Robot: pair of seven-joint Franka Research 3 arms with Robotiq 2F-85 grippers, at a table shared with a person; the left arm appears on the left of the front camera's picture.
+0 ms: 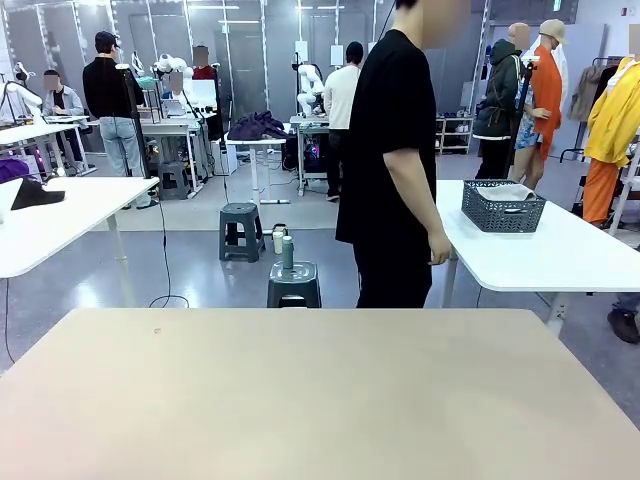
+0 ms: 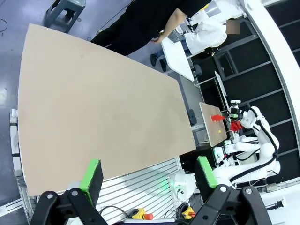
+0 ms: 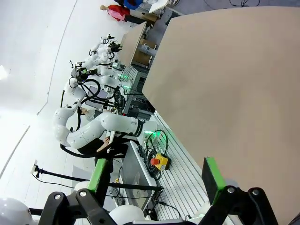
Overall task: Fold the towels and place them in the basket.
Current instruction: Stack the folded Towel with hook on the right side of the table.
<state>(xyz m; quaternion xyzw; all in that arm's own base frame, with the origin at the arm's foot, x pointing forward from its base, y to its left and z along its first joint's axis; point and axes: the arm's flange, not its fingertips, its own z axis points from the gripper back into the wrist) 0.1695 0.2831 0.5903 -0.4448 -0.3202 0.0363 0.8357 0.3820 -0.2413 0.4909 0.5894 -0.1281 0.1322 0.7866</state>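
While the left gripper (image 2: 149, 176) and right gripper (image 3: 157, 176) hang open (nothing held), the dark grey lattice plastic basket (image 1: 503, 205) sits on a white side table (image 1: 560, 255), beside a person's hand (image 1: 438, 252).

Dark grey lattice basket (image 1: 502, 206), beige table (image 1: 300, 400), green end-effector pads (image 2: 92, 174)
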